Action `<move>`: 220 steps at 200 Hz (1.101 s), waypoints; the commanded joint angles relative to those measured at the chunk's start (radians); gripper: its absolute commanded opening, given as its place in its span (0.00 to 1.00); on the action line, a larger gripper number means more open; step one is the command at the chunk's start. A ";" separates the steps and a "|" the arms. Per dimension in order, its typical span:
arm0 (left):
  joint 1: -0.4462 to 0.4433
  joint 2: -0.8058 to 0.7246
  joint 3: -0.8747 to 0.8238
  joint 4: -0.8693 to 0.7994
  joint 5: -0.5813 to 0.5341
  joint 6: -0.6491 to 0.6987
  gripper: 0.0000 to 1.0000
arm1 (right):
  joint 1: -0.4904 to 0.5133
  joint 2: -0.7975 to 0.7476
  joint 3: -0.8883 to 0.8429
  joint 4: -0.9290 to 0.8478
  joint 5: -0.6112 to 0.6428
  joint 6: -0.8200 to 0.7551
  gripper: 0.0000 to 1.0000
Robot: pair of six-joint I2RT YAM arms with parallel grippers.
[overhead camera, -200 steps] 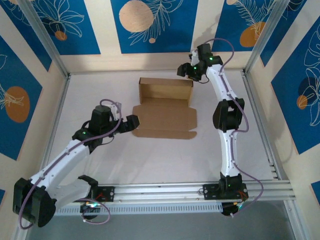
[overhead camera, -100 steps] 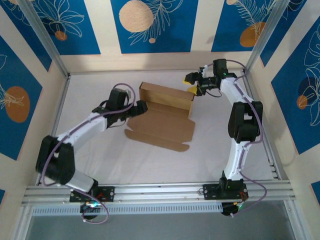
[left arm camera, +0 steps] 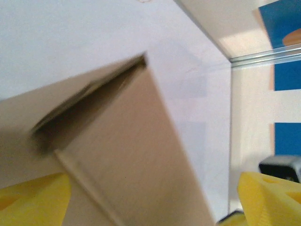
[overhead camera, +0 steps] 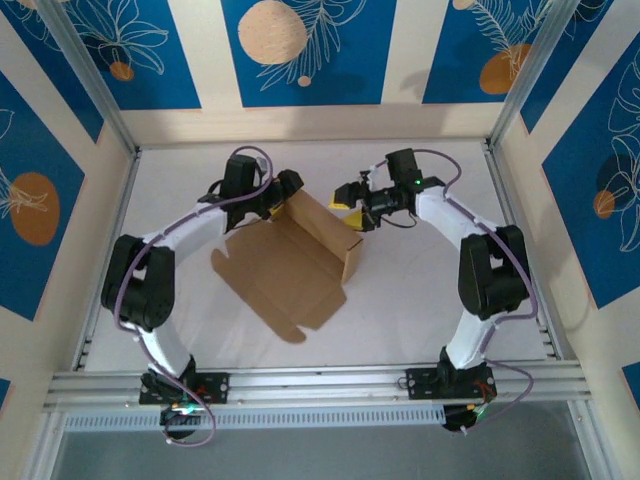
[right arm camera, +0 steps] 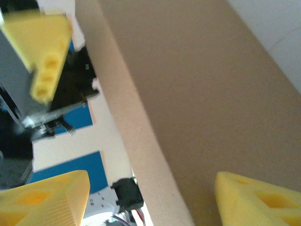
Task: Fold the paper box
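The paper box [overhead camera: 322, 232] is brown cardboard, half formed, lying on a diagonal in the middle of the white table, its lid flap [overhead camera: 275, 280] flat towards the near left. My left gripper [overhead camera: 287, 187] is at the box's far-left end, open. In the left wrist view its yellow fingers [left arm camera: 33, 202] straddle a box wall [left arm camera: 127, 155] without pressing it. At the box's far-right corner my right gripper [overhead camera: 347, 208] is open too. The right wrist view has its fingers [right arm camera: 258, 202] either side of the wall's top edge [right arm camera: 136, 132].
An aluminium frame rail [overhead camera: 330, 382] runs along the near edge, with posts at the sides. Blue and cream patterned walls [overhead camera: 300, 50] close in the back and sides. The left gripper's yellow finger [right arm camera: 44, 47] is close by in the right wrist view.
The box has swung from square to diagonal and slid nearer. My left gripper moved up to its far-left end, and my right gripper came left onto its far-right corner.
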 commanded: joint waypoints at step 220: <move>-0.380 0.020 0.286 -0.600 -0.321 0.840 0.92 | 0.136 -1.087 -0.556 -0.083 0.869 0.023 0.73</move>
